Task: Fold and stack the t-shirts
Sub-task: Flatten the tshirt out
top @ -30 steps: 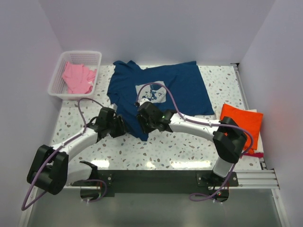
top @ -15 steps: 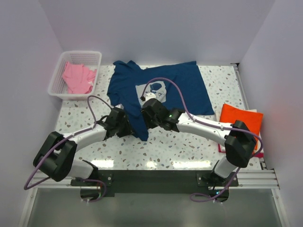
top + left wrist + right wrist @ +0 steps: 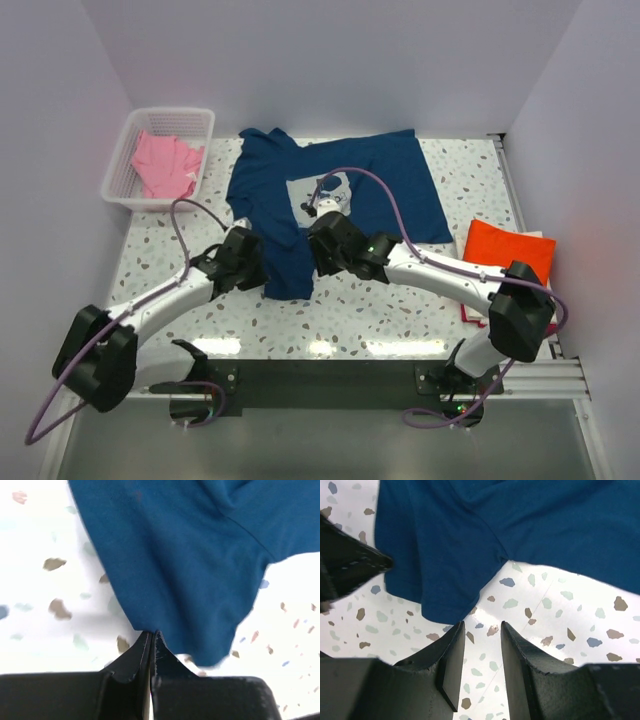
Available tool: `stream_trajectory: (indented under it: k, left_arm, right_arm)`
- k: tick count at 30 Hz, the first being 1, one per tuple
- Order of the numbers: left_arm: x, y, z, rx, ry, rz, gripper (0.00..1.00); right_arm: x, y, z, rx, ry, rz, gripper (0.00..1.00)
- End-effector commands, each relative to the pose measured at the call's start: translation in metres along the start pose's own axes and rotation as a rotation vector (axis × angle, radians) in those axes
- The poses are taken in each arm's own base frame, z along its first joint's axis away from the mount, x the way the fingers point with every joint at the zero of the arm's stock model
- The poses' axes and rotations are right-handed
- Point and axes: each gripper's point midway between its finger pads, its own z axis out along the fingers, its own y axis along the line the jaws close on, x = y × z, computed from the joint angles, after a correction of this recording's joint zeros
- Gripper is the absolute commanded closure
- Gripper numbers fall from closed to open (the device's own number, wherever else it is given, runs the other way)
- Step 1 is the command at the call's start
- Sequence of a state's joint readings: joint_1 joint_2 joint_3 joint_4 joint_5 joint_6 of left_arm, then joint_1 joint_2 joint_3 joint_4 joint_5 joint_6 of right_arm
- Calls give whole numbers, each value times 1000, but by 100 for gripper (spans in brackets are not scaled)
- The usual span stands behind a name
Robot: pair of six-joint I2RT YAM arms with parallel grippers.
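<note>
A navy t-shirt (image 3: 380,185) with a pale chest print lies spread across the back of the table, one flap hanging toward the near side (image 3: 180,570). My left gripper (image 3: 262,274) (image 3: 150,633) is shut on the left edge of that flap, its tips pinching the cloth. My right gripper (image 3: 316,264) (image 3: 482,626) hovers open just right of the flap's lower corner (image 3: 440,580), with only bare table between its fingers. A folded orange t-shirt (image 3: 510,255) rests at the right edge. A pink t-shirt (image 3: 165,165) lies crumpled in the basket.
The white lattice basket (image 3: 118,170) stands at the back left corner. A pink strip (image 3: 538,326) shows under the orange t-shirt's near edge. White walls close in the left, back and right sides. The black metal mounting bar runs along the near side.
My left gripper has closed on the navy t-shirt's flap edge. The right arm has slid a little right and forward, its jaws staying open.
</note>
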State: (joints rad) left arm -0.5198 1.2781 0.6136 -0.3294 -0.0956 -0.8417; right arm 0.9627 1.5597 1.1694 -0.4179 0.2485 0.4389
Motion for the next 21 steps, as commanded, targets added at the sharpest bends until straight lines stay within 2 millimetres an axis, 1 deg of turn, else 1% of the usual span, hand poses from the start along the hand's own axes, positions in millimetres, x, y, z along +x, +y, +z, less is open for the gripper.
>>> stream_trajectory:
  k: [1, 2, 4, 5, 6, 7, 8, 9, 11, 12, 13, 15, 16, 17, 19, 20, 21]
  left_arm:
    - [-3, 9, -31, -19, -24, 25, 100]
    - [5, 15, -32, -27, -6, 18, 100]
    - [9, 19, -42, -28, -6, -31, 100]
    - [18, 29, -45, -63, 16, -45, 100]
    - [17, 29, -51, -58, 6, -81, 100]
    - [21, 32, -54, -63, 11, -96, 100]
    - [28, 37, -55, -71, 29, -105, 100]
    - [30, 35, -59, -55, 32, -137, 100]
    - [41, 40, -62, -60, 69, -161, 100]
    - [41, 39, -65, -51, 63, -181, 100]
    - [44, 44, -68, -72, 69, -188, 100]
    - [38, 42, -75, -61, 37, -210, 100]
    - [36, 42, -79, -55, 28, -211, 96]
    - [36, 42, -79, -54, 27, -209, 95]
    - [31, 41, -81, -61, 18, -198, 91]
    - [29, 42, -81, -73, 14, -188, 89]
    - [27, 45, -80, -99, 13, -167, 87]
  right_arm:
    - [-3, -2, -17, -18, -24, 29, 62]
    - [-1, -2, -18, -21, -21, 32, 62]
    - [7, -1, -17, -32, 1, 38, 62]
    - [9, -1, -17, -38, 6, 40, 62]
    - [11, 0, -16, -42, 6, 45, 62]
    - [18, -3, -14, -36, 20, 49, 62]
    - [20, -2, -13, -41, 23, 52, 62]
    - [23, -2, -11, -42, 30, 55, 62]
    - [29, -2, -10, -43, 46, 59, 62]
    - [31, -3, -9, -41, 50, 59, 62]
    - [33, -3, -8, -40, 56, 62, 62]
    - [32, -5, -10, -31, 50, 64, 62]
    - [34, -10, -11, -8, 53, 67, 62]
    - [35, -12, -13, 4, 54, 73, 62]
    - [31, -23, -15, 59, 33, 81, 61]
    - [33, -32, -17, 101, 37, 83, 59]
    - [29, -45, -17, 164, 17, 89, 58]
